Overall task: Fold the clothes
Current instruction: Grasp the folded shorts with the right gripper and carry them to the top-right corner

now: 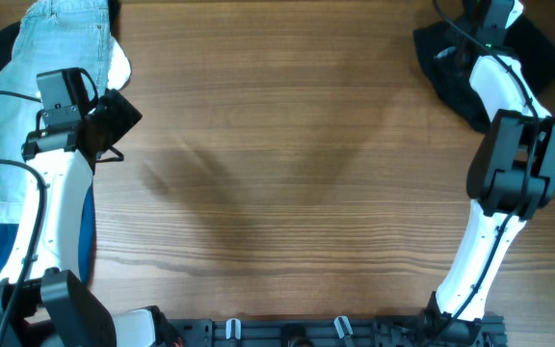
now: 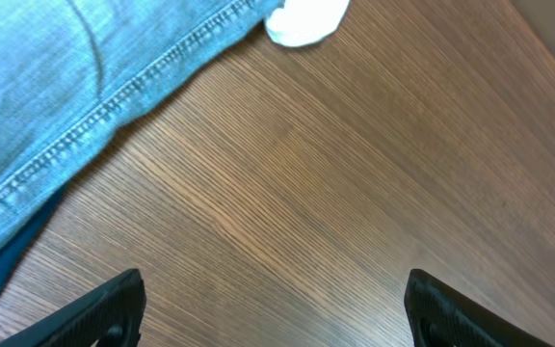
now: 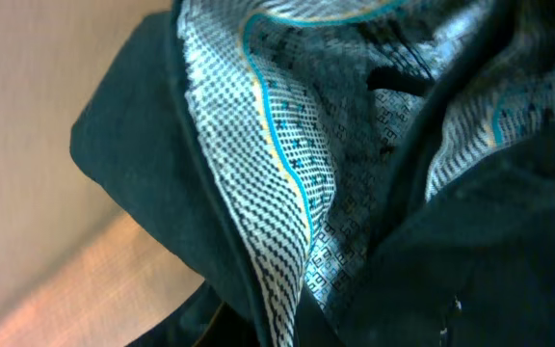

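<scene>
**Black shorts sit under my right tool, well apart from my left**

The pair of plain black fabric shorts [image 1: 439, 66] lies bunched at the far right corner of the wooden surface [image 1: 287, 145]. My right tool [image 1: 488, 21] is directly over that heap. My right wrist view is filled with black cloth [image 3: 133, 154] and the pale patterned waistband lining [image 3: 258, 154], turned outward. That tool is clenched.

My left tool [image 2: 273, 308] is released and holds nothing. It hangs over bare wood far across from the black shorts, just beside the faded light-blue denim shorts [image 1: 61, 48].

The heap is too crumpled for me to read a long axis. I judge that the right arm, much the nearer, must lay it down in the far right corner before any fold.
</scene>
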Robot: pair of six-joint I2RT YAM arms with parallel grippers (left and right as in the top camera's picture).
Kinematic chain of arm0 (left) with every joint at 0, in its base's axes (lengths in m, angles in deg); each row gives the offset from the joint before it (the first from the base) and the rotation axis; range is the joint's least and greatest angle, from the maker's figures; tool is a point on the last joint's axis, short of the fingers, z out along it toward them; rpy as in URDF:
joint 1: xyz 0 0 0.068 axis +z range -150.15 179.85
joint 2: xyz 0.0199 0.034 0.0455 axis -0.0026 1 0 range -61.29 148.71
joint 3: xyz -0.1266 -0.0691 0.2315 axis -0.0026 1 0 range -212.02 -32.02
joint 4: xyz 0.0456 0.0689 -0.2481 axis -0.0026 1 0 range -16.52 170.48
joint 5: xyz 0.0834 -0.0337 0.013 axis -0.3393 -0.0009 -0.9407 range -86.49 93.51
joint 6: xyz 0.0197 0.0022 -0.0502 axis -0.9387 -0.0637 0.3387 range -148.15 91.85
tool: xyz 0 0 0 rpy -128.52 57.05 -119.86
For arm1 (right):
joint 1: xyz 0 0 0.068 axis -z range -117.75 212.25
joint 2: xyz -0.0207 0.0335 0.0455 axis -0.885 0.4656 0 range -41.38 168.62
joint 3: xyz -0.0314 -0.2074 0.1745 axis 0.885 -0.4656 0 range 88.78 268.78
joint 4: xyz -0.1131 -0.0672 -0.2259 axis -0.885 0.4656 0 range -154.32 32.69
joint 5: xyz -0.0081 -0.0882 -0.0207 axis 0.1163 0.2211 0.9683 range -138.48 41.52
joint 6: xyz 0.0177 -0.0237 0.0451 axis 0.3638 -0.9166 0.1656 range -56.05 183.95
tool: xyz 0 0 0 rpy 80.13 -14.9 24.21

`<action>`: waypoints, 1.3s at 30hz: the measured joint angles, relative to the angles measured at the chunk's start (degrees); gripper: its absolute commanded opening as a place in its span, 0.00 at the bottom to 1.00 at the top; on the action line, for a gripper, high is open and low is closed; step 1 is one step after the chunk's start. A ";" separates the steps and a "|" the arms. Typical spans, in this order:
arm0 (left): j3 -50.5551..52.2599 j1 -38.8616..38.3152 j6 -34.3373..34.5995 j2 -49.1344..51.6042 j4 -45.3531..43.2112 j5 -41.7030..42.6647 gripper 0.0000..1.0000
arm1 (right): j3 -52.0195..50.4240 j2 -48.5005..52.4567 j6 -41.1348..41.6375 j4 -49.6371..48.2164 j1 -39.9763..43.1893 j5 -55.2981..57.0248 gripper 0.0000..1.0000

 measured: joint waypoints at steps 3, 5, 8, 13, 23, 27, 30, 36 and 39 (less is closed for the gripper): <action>0.00 -1.40 0.00 0.00 0.02 0.00 0.86 | 0.07 3.17 9.55 -2.99 0.46 2.91 0.04; 0.00 -2.10 0.00 0.00 -0.02 0.00 0.85 | 0.09 4.44 13.49 -4.52 1.36 3.80 0.04; 0.00 -2.69 0.00 0.00 -0.04 0.00 0.85 | 0.09 4.57 17.03 -9.75 4.20 4.55 0.31; 0.00 -2.93 0.00 0.00 -0.07 0.02 0.89 | 0.50 4.76 15.41 -27.80 7.93 0.28 0.99; 0.02 -2.93 0.02 0.09 -0.04 1.31 0.91 | 2.34 -19.78 -10.51 16.46 8.09 -11.80 0.99; 0.02 -2.93 0.02 0.09 0.00 1.31 0.91 | 0.20 -16.81 -12.15 31.95 9.79 -9.18 0.80; 0.02 -2.93 0.02 0.09 -0.02 1.31 0.91 | -3.19 -15.63 -10.43 35.08 13.20 -9.29 0.04; 0.02 -2.93 0.00 0.09 -0.02 1.33 0.91 | -3.82 -15.63 -9.81 36.98 14.82 -9.29 0.04; 0.02 -2.93 0.02 0.09 0.02 1.33 0.91 | -7.08 -14.97 -9.81 34.32 14.82 -9.40 0.04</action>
